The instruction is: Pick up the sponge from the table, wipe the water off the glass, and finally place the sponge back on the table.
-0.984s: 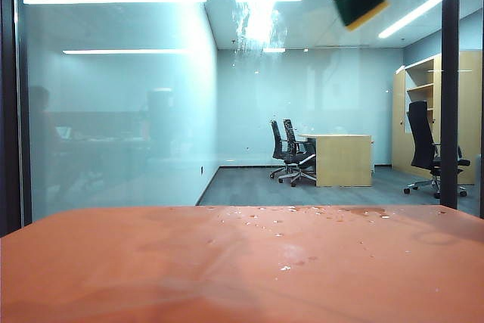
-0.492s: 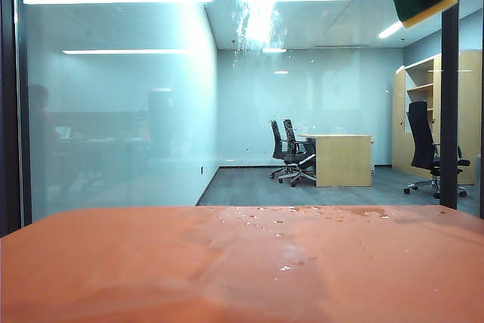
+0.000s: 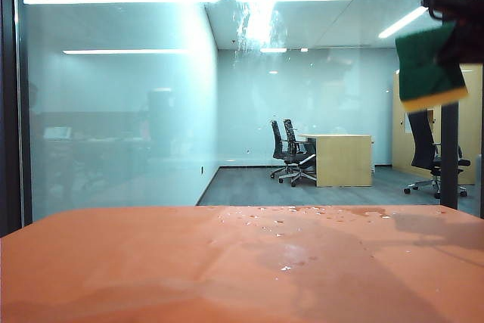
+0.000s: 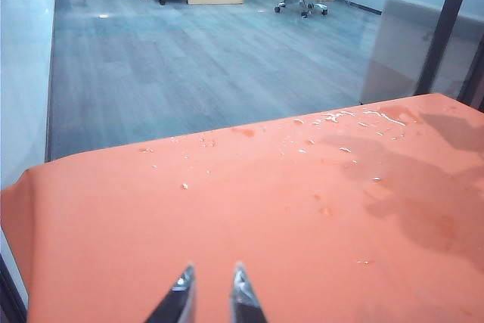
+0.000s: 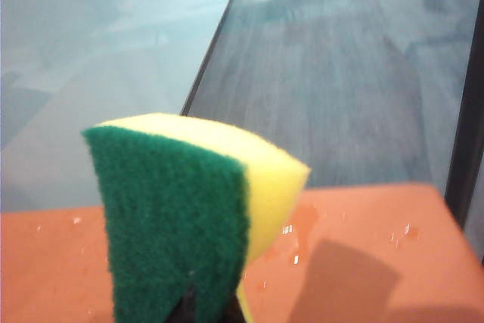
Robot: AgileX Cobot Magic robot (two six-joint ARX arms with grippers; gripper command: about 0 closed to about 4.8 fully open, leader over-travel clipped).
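Note:
My right gripper (image 3: 446, 51) hangs high at the right of the exterior view, shut on the sponge (image 3: 427, 68), green face toward the camera, yellow foam below. In the right wrist view the sponge (image 5: 181, 209) fills the middle and hides the right gripper (image 5: 215, 312). Whitish water streaks (image 3: 257, 13) run down the glass (image 3: 121, 111) at upper centre. The orange table (image 3: 151, 270) spreads below, with droplets (image 3: 287, 213) near its far edge. My left gripper (image 4: 210, 285) hovers nearly shut over the table (image 4: 113, 232), nothing between its fingers.
Behind the glass is an office with a wooden desk (image 3: 342, 158), chairs (image 3: 291, 153) and a cabinet (image 3: 420, 122). A dark frame bar (image 3: 450, 149) stands at the right, another at the far left (image 3: 7, 111). Droplets (image 4: 355, 119) dot the table's far side.
The right gripper with the sponge has moved right and then come down from the top edge, away from the streaked part of the glass. The left gripper's earlier state is not shown.

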